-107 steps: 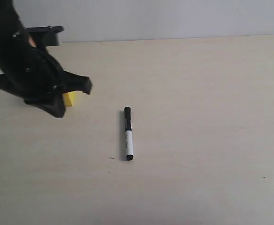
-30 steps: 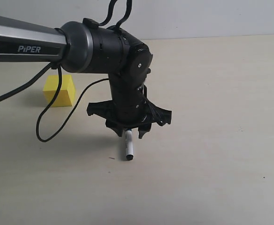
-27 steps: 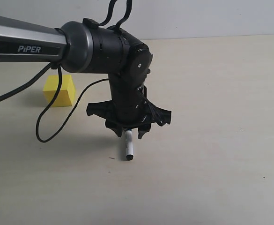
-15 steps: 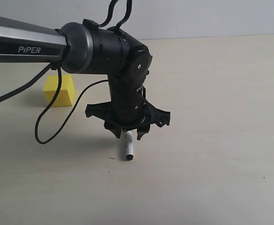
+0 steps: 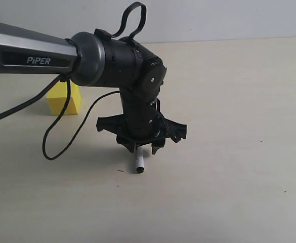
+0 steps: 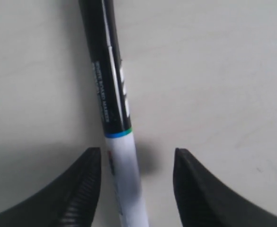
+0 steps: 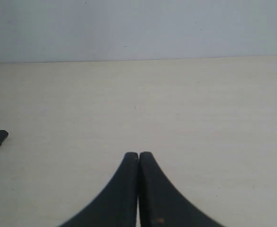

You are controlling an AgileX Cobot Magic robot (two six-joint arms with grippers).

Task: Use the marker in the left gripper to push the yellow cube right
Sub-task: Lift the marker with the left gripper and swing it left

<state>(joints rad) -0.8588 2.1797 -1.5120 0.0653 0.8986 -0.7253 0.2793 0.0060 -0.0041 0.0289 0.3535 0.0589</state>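
Left end effector (image 5: pixel 141 148): black, two-fingered, on a bulky black wrist at the end of a grey arm (image 5: pixel 26 50) lettered "PiPER". It points down at the surface (image 5: pixel 239 152), fingers spread, standing to either side of the marker (image 5: pixel 139 163). In the left wrist view the end effector (image 6: pixel 136 151) straddles the white barrel just below the cap. One finger (image 6: pixel 81 189) is at or almost at the barrel; the other (image 6: pixel 200 189) is clear of it, with bare surface showing between.

Marker (image 6: pixel 111 94): slim, with a white barrel and a long black cap bearing small white print and a thin blue-green ring at the join. It lies flat on the surface. In the exterior view only the lower barrel and black end tip show below the fingers.

Yellow cube (image 5: pixel 54 101): small, bright yellow, resting on the surface. It sits well to the left of the marker and farther back, partly hidden behind the arm.

Cable (image 5: pixel 43 146): black and loose, hanging from the wrist in a loop that crosses in front of the cube.

Right end effector (image 7: pixel 138 156): black fingers pressed together with nothing between them, over bare surface.

Surface: pale wood-grain, with a plain light wall behind.
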